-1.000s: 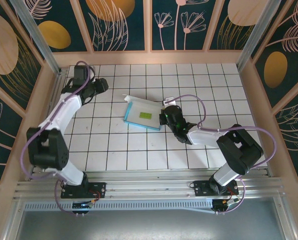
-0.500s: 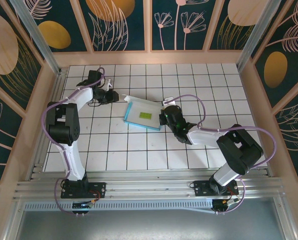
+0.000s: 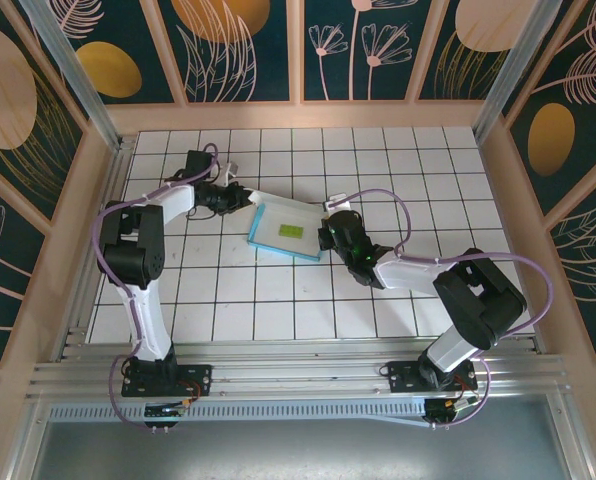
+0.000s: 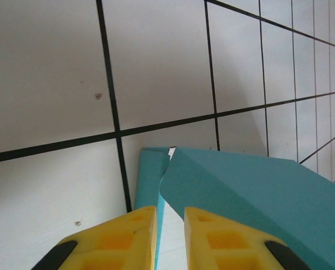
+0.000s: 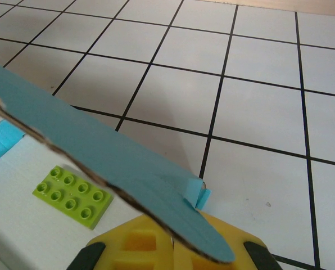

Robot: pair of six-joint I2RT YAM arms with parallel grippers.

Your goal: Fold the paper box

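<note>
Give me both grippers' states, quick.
Left gripper: nearly shut around the paper box flap edge; grip cannot be told.
Right gripper: shut on the paper box flap.

White gridded table [image 3: 408, 160], seemingly floral walls [image 3: 243, 70]

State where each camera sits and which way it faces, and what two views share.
Top external: above and behind the arms, looking down on the tiled table; both arms, bases at the bottom, the paper box between them.
Left wrist: on the left arm, looking along the left fingers at the box's turquoise flap and the tiles.
Right wrist: on the right arm, looking over the right fingers, past a turquoise flap, at the green brick on the box's white inside.
Shared: top external and right wrist both show the green brick.
</note>
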